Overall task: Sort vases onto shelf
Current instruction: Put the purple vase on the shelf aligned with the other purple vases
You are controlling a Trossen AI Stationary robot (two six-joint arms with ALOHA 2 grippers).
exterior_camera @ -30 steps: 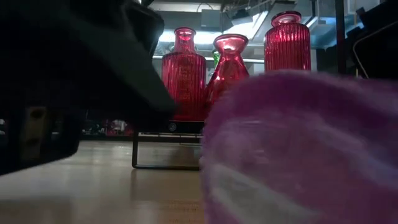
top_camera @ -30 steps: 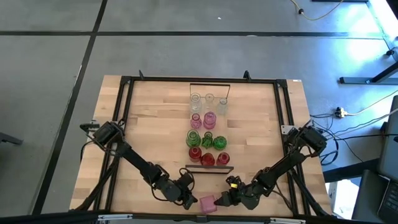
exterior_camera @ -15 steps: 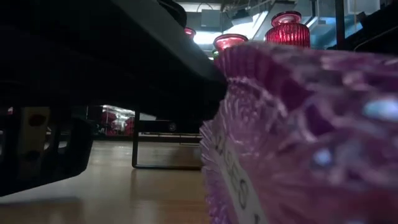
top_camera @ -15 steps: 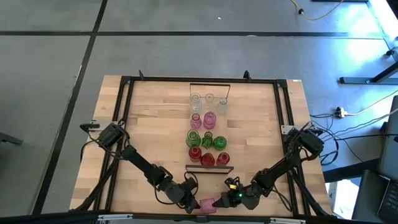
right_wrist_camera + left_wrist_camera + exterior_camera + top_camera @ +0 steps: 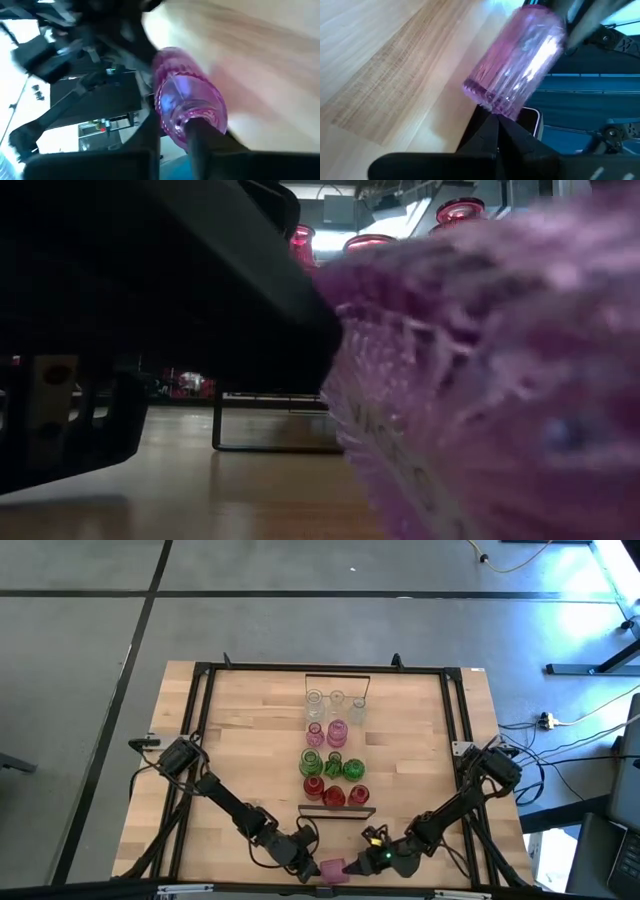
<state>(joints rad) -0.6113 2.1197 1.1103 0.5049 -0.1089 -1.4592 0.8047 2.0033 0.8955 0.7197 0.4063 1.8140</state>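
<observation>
A pink ribbed glass vase [image 5: 333, 869] lies on its side at the table's near edge and fills the low view [image 5: 480, 380]. My left gripper [image 5: 306, 865] is at its base, fingers shut. My right gripper [image 5: 356, 865] is at its neck end, shut on it. The other vases stand in a column on the shelf [image 5: 337, 810]: clear [image 5: 336, 703], pink [image 5: 328, 732], green [image 5: 333, 766] and red [image 5: 336, 796]. The low view shows the red tops [image 5: 460, 210] behind. My left gripper's shut fingertips [image 5: 495, 122] meet the rim of the pink vase's base [image 5: 487, 97], coming level from the table's left. My right gripper has the vase's narrow neck [image 5: 192, 122] between its two fingers, coming level from the table's right, along the vase. The vase lies about level between the two grippers; whether it rests on the table, I cannot tell.
The table's near edge [image 5: 330, 885] runs right beside both grippers. The shelf's near black end frame [image 5: 270, 420] stands a short way behind them. Bare wood lies to the left [image 5: 240, 740] and right [image 5: 420, 740] of the shelf.
My left gripper moved toward the near edge and the vase, coming up against its base. My right gripper slid a little toward the table's left with the vase. In the low view the vase has come closer and now shows its labelled base.
</observation>
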